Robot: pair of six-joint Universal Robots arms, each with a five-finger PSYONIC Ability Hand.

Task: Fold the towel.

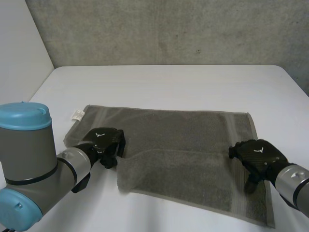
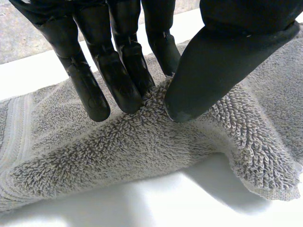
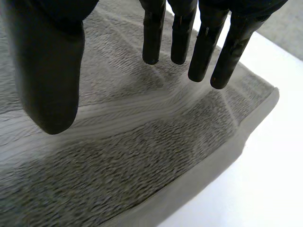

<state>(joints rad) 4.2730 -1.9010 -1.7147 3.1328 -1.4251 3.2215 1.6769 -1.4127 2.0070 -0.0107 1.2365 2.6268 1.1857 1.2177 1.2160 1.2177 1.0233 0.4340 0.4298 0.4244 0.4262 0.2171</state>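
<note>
A grey-brown towel (image 1: pixel 183 145) lies spread on the white table, its near left part folded inward into a raised flap. My left hand (image 1: pixel 105 141) sits at that flap's left edge. In the left wrist view its fingers (image 2: pixel 118 80) and thumb (image 2: pixel 203 80) pinch a ridge of the towel (image 2: pixel 142 146). My right hand (image 1: pixel 256 155) hovers over the towel's right end near the striped border. In the right wrist view its fingers (image 3: pixel 203 52) and thumb (image 3: pixel 47 80) are straight and apart above the towel (image 3: pixel 132 156), holding nothing.
A small white label (image 1: pixel 77 114) sticks out at the towel's far left corner. Bare white table (image 1: pixel 169 87) lies beyond the towel, up to a grey concrete wall. The towel's near right corner (image 1: pixel 268 222) reaches toward the table's front edge.
</note>
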